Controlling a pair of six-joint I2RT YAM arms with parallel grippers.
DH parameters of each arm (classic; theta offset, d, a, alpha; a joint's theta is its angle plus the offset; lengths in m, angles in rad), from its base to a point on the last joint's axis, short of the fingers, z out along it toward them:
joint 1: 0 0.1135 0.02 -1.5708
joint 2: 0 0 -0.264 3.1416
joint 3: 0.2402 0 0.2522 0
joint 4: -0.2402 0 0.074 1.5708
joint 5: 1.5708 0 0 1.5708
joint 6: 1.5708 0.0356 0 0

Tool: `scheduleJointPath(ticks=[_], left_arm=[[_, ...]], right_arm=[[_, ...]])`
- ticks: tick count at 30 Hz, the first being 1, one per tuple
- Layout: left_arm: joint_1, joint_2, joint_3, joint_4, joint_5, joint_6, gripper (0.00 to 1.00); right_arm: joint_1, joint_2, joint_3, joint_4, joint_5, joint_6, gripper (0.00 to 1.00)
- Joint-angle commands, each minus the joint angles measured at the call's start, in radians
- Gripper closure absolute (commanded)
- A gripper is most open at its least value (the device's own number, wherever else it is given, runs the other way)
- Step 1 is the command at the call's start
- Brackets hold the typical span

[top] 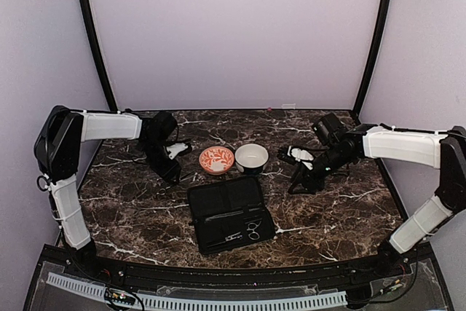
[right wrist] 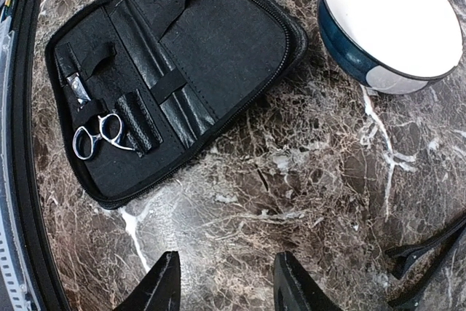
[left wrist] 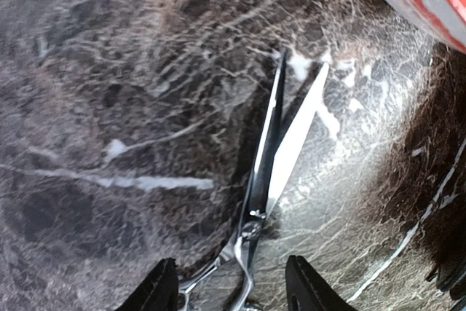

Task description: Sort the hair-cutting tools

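Dark brown marble worktop (top: 131, 209), glossy and white-veined, seen from above and from both wrists.

(a) Loose scissors (left wrist: 266, 172) of silvery metal lie flat in the left half of the worktop, about midway between its near and far edges. They are just left of the orange-patterned bowl (top: 216, 159). The long axis runs straight away from the left gripper (left wrist: 231, 274). The tips face the bowl's base but stop short of it, and the handle end lies between the fingers. The blades are slightly parted in a narrow V, one bright and one in shadow, joined at a round pivot screw.

(b) The left jaws stand apart on either side of the handle end. They do not press it.

(c) The right gripper (right wrist: 226, 271) hangs over bare marble near the case's right side, its jaws spread with nothing between them.

(d) The flat black case (top: 226, 194) lies open near the middle of the near edge, fabric-lined with a zip border and elastic loops. It holds ring-handled scissors (right wrist: 98, 136) lying along its near side, rings to the right. Ribbed dark sticks (right wrist: 138, 125) lie beside them.

(e) The white bowl (top: 252, 156), round and smooth with a blue outer wall, touches the orange-patterned bowl.

(f) Slim dark clip-like sticks (right wrist: 400, 253) lie on the marble right of the right gripper.
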Motion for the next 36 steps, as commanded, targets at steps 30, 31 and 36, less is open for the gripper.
scheduleJointPath(ticks=[30, 31, 36], left_arm=[[-0.011, -0.136, -0.08, -0.007, -0.039, -0.021, 0.64], [-0.016, -0.158, -0.08, -0.016, -0.048, -0.033, 0.62], [-0.048, -0.272, -0.129, -0.09, -0.065, -0.121, 0.57]], right_arm=[[0.024, 0.029, 0.027, -0.017, 0.013, -0.018, 0.59], [0.024, 0.029, 0.026, -0.017, 0.014, -0.019, 0.59], [0.025, 0.026, 0.025, -0.017, 0.017, -0.021, 0.59]])
